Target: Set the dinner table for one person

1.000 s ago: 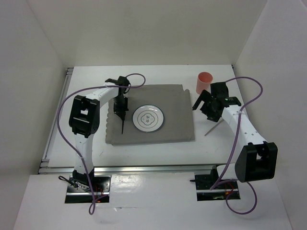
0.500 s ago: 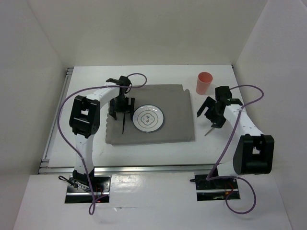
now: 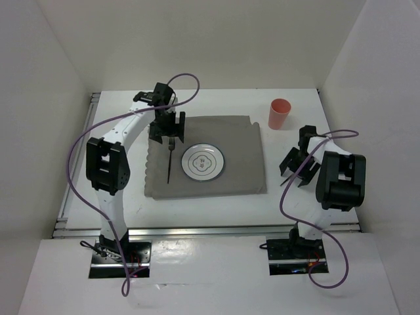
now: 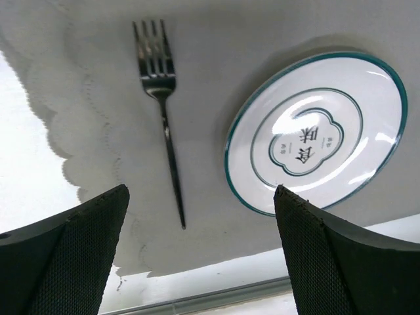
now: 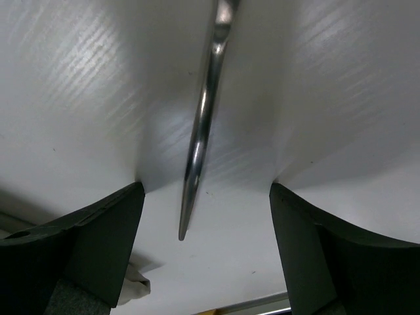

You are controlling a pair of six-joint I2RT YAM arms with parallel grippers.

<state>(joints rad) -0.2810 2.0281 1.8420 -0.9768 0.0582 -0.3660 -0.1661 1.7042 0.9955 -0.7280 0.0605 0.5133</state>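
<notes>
L end effector [image 4: 201, 190] spread over fork [image 4: 164, 125] on mat [image 4: 210, 39]; R end effector [image 5: 207, 187] spread astride handle [image 5: 203, 125] (knife?) on worktop [image 5: 79, 98].

I see a grey scallop-edged mat [image 3: 243, 141] with a white, teal-rimmed plate [image 3: 203, 161] at its middle. A dark fork [image 3: 170, 157] lies just left of the plate, apart from it, tines pointing far. A salmon cup [image 3: 279, 113] stands upright off the mat's far right corner, and a slim shiny utensil handle [image 5: 200, 131] lies right of the mat.

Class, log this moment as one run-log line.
left hand open above fork on mat beside plate | right hand open astride silver utensil on dinner table
</notes>
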